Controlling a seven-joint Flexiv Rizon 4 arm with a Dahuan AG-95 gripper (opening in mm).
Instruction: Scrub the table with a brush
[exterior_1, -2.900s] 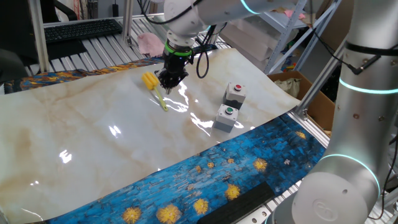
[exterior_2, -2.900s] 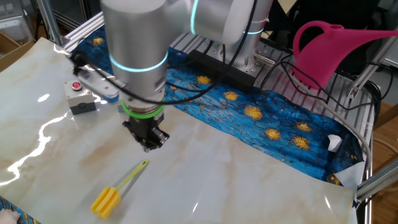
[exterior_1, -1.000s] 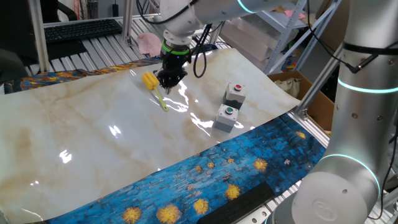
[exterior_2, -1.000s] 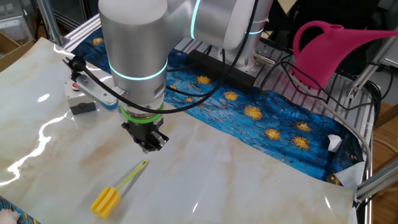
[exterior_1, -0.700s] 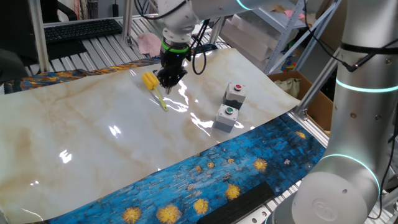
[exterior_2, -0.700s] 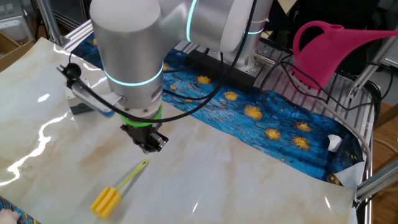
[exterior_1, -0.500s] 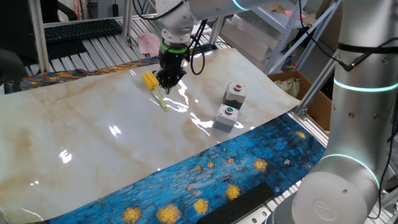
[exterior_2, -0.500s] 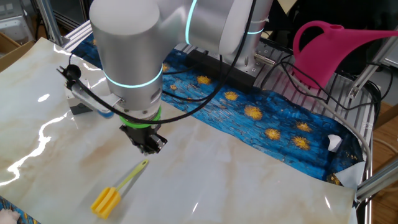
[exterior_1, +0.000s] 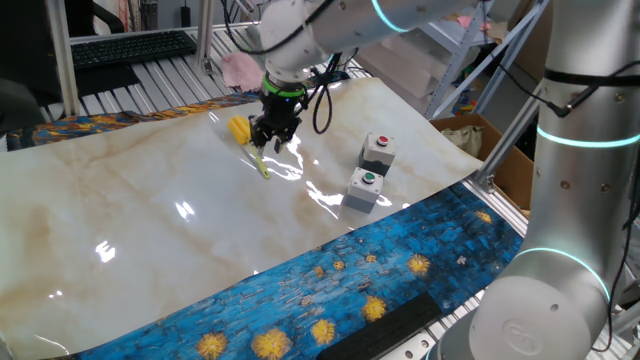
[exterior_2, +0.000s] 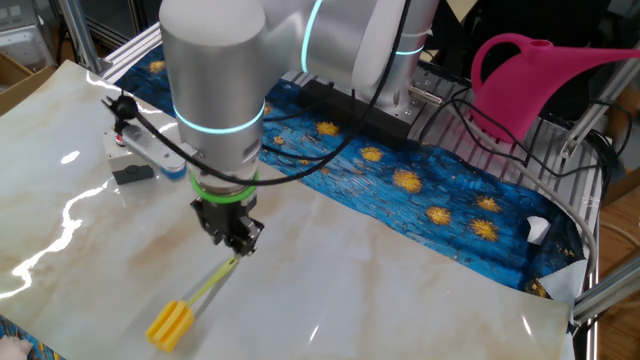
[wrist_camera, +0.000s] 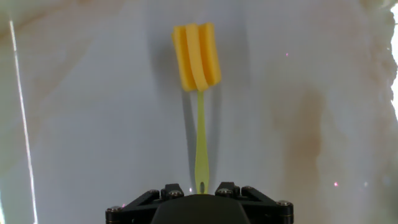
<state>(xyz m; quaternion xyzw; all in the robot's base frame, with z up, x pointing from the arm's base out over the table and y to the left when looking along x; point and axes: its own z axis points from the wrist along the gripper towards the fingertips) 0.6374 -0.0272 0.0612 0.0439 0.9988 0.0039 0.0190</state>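
The brush lies flat on the glossy cream marble table (exterior_1: 150, 230), its yellow head (exterior_1: 238, 128) towards the far edge and its thin handle (exterior_1: 262, 163) pointing at me. My gripper (exterior_1: 271, 140) hangs low over the handle end, jaws apart and holding nothing. In the other fixed view the gripper (exterior_2: 233, 248) stands right at the handle tip, and the brush head (exterior_2: 172, 322) lies near the front edge. In the hand view the brush head (wrist_camera: 196, 56) is at the top, and the handle (wrist_camera: 201, 137) runs straight down to the gripper (wrist_camera: 202, 190).
Two grey button boxes stand right of the brush, one with a red button (exterior_1: 377, 150) and one with a green button (exterior_1: 364, 188). Blue cloth with yellow swirls (exterior_1: 350, 270) edges the table. A pink watering can (exterior_2: 540, 75) stands beyond the table.
My gripper is still above the handle end of the brush and has hardly moved. The brush has not moved.
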